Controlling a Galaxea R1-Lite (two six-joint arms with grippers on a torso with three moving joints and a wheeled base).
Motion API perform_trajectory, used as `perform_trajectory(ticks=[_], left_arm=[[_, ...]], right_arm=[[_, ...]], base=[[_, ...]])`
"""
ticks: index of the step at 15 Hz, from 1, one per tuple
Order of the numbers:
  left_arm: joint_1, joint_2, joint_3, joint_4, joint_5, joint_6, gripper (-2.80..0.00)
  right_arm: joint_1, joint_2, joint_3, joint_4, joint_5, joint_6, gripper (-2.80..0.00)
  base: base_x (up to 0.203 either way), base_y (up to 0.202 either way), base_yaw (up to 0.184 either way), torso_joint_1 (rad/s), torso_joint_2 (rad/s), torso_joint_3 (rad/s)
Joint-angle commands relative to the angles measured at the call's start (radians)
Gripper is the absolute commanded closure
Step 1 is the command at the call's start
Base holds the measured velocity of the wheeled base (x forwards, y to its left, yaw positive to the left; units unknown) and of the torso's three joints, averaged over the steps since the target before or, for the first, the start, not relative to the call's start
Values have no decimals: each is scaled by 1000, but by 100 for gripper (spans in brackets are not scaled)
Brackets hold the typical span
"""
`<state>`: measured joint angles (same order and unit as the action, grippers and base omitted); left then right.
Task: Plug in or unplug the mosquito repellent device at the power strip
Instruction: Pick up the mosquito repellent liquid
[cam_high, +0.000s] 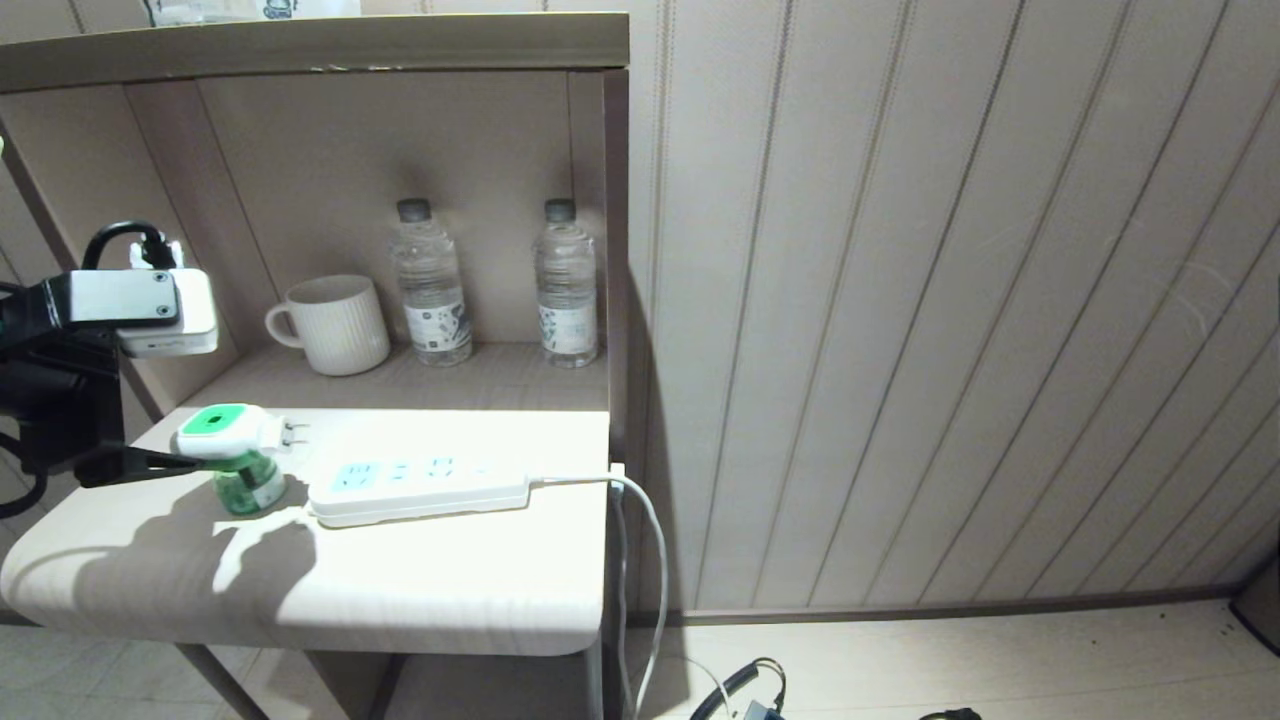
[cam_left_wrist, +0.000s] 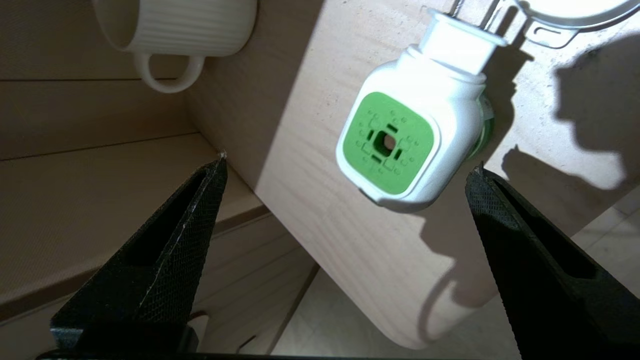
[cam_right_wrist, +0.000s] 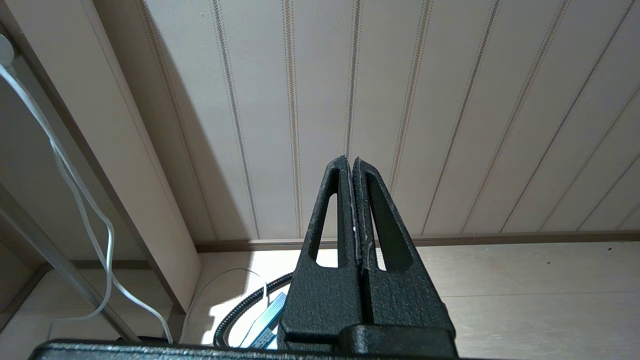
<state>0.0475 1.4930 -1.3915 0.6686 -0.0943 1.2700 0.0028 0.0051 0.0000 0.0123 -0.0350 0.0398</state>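
- Your left pincer (cam_left_wrist: 345, 165) stands wide, empty, flanking the mosquito repellent device (cam_left_wrist: 400, 135).
- The device stands upright on the counter (cam_high: 400, 580), prongs pointing toward the power strip (cam_high: 420, 487) just beside it.
- Right pincer (cam_right_wrist: 352, 170) closed, parked away.

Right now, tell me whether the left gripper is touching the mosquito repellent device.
Apart. In the left wrist view the left gripper is open, and bare wood shows between each finger and the mosquito repellent device.

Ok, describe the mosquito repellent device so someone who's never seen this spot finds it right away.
Look at the pale wooden table under the shelf. Beside the left end of the white power strip stands the mosquito repellent device, unplugged. It alone has a bright green top and green liquid, unlike the clear water bottles behind.
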Motion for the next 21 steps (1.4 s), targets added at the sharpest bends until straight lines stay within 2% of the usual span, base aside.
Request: perform_trajectory(ticks=[1, 7, 12, 21], left_arm=[[-16, 4, 10, 3, 3, 8, -280], [-64, 21, 8, -10, 21, 6, -280], [-69, 46, 5, -37, 43, 6, -280], [-122, 71, -5, -74, 66, 3, -280]], right_arm=[[0, 1, 0, 0, 0, 0, 0], [0, -1, 0, 0, 0, 0, 0], [0, -1, 0, 0, 0, 0, 0], [0, -1, 0, 0, 0, 0, 0]], base=[[0, 0, 0, 0, 0, 0], [0, 0, 0, 0, 0, 0], [0, 0, 0, 0, 0, 0], [0, 0, 0, 0, 0, 0]])
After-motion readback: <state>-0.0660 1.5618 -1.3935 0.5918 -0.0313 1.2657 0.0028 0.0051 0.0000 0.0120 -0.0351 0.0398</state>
